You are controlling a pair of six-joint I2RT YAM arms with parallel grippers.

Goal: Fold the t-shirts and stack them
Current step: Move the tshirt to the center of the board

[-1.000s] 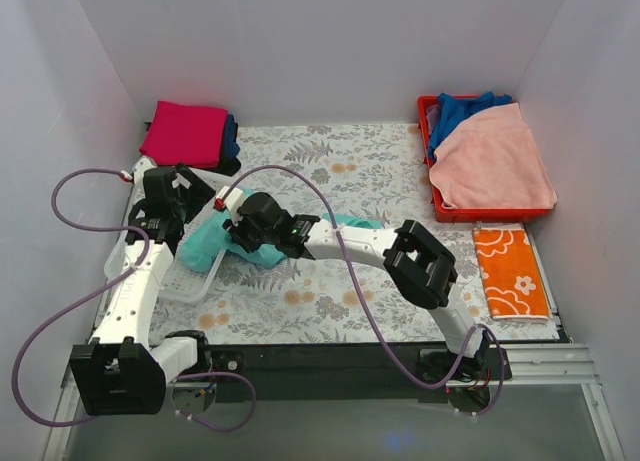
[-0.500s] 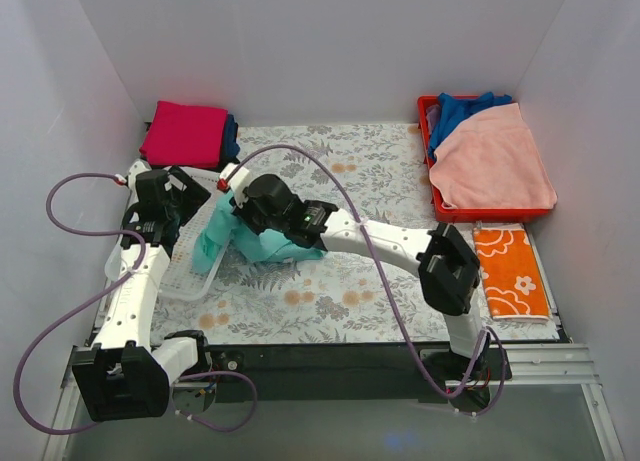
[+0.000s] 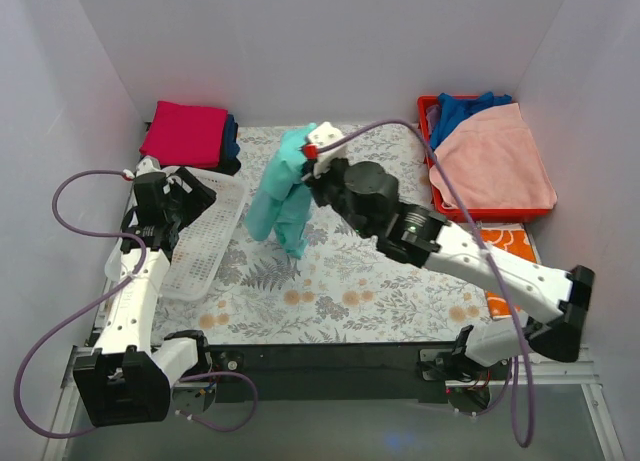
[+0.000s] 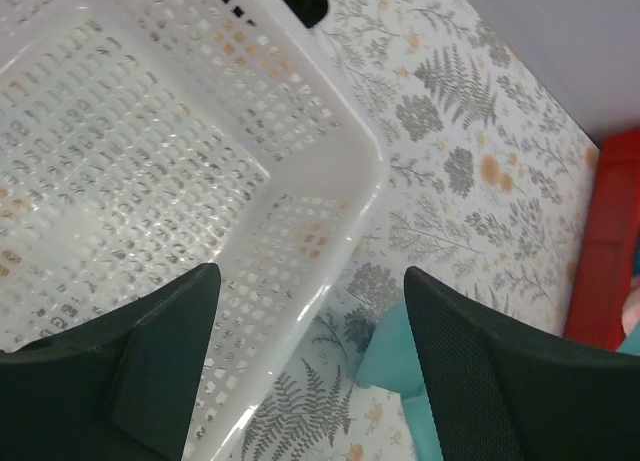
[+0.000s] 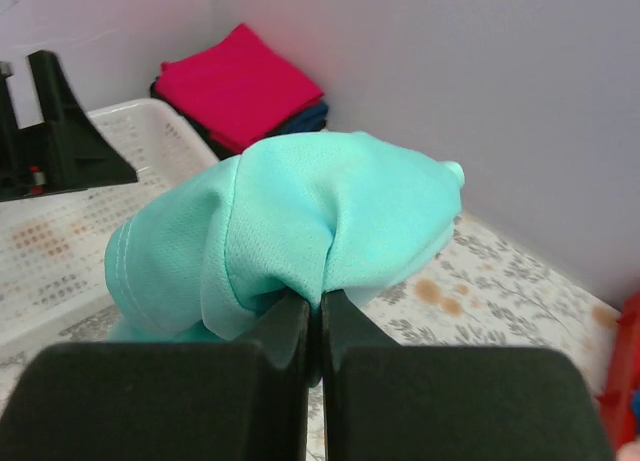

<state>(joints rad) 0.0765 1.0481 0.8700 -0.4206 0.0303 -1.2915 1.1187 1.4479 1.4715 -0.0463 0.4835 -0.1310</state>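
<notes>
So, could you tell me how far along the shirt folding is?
Done: a folded stack in the back-left corner, magenta on top, dark blue and black beneath. In hand: the right gripper is shut on the mint-teal shirt, which hangs bunched above the table; the left gripper is open over the white basket. Left: folding and stacking that shirt, plus the blue cloth and pink cloth heaped in the red bin.

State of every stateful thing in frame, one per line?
mint-teal t-shirt: bunched, hanging from right gripper
right gripper: shut on mint-teal t-shirt
left gripper: open, over white basket
white basket: empty
magenta t-shirt: folded, topping dark t-shirts
red bin: holds cloths, pink towel draped over
orange towel: lying flat
</notes>
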